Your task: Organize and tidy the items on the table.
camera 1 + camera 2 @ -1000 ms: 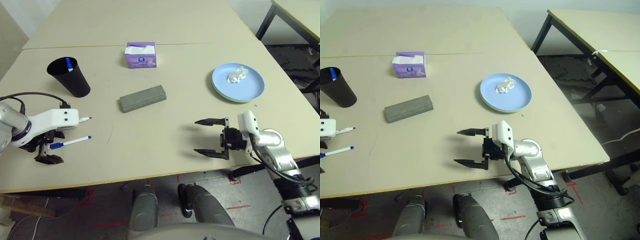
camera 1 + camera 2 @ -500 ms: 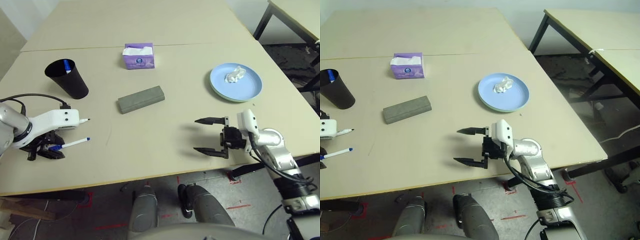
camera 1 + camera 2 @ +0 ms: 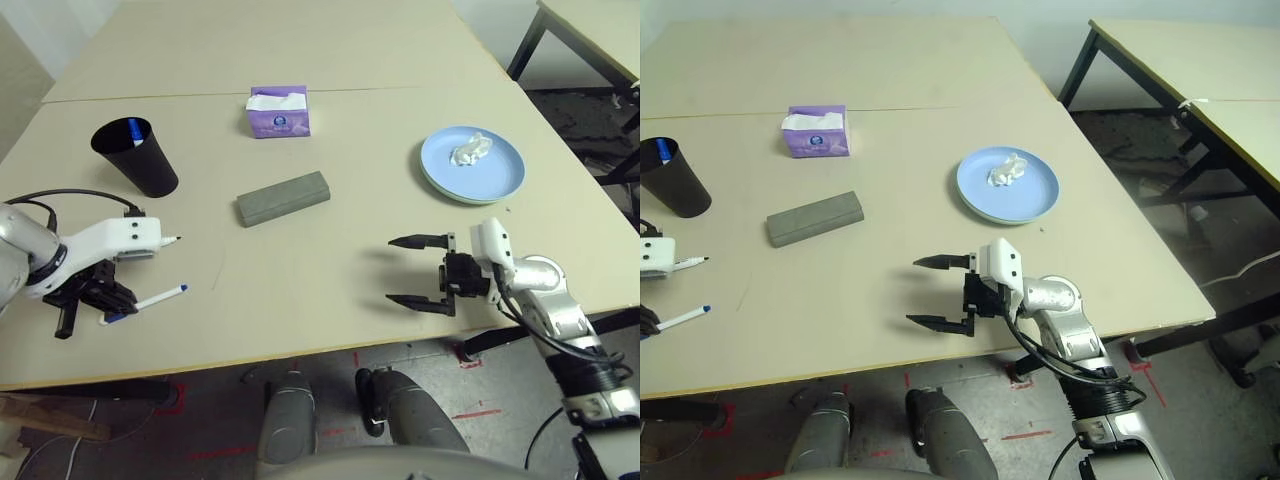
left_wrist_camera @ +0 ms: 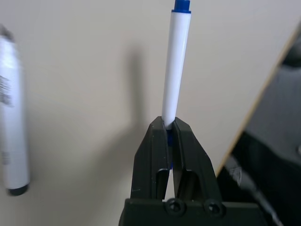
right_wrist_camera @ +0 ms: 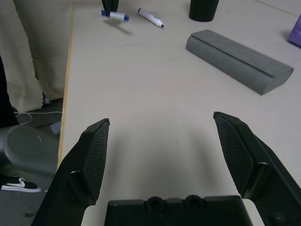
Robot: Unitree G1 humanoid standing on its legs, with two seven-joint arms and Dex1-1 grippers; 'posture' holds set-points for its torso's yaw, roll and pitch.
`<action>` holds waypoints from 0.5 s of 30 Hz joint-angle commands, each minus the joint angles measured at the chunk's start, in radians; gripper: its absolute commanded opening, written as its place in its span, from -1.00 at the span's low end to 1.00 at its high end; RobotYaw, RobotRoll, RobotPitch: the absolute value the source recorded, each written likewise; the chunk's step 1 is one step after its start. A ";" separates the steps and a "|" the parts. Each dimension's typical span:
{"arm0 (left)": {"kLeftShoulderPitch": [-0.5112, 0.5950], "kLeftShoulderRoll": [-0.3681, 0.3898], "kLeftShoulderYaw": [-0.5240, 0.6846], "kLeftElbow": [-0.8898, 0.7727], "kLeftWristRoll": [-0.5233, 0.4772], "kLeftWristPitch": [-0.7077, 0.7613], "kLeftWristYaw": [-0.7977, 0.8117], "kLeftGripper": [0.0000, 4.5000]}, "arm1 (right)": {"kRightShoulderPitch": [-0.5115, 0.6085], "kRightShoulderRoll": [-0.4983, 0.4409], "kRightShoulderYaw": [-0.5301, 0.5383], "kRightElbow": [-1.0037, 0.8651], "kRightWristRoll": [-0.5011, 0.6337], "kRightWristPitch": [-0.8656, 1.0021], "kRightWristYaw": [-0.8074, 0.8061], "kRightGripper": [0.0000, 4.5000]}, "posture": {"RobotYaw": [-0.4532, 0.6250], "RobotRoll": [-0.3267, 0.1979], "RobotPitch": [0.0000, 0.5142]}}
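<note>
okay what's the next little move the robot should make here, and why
Probably lift the blue-capped pen toward the black cup: the left fingers are closed on it, and a blue-ended item already stands in that cup.

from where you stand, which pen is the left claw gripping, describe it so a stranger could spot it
On the pale table, find the black cup at the robot's left. Nearer the robot, the left claw is shut on a white pen with blue ends; its neighbour pen is black-tipped.
</note>
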 commanded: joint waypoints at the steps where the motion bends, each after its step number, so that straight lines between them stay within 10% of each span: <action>1: -0.006 0.002 0.138 -0.043 -0.203 0.152 -0.009 -0.99 | -0.014 0.005 0.005 0.023 -0.005 -0.009 0.007 1.00 | 0.03 0.25 -0.33; 15: 0.050 -0.307 0.680 -0.015 -0.351 0.246 0.454 -0.99 | -0.080 0.054 -0.058 0.130 -0.033 0.017 -0.166 1.00 | 0.13 0.25 -0.31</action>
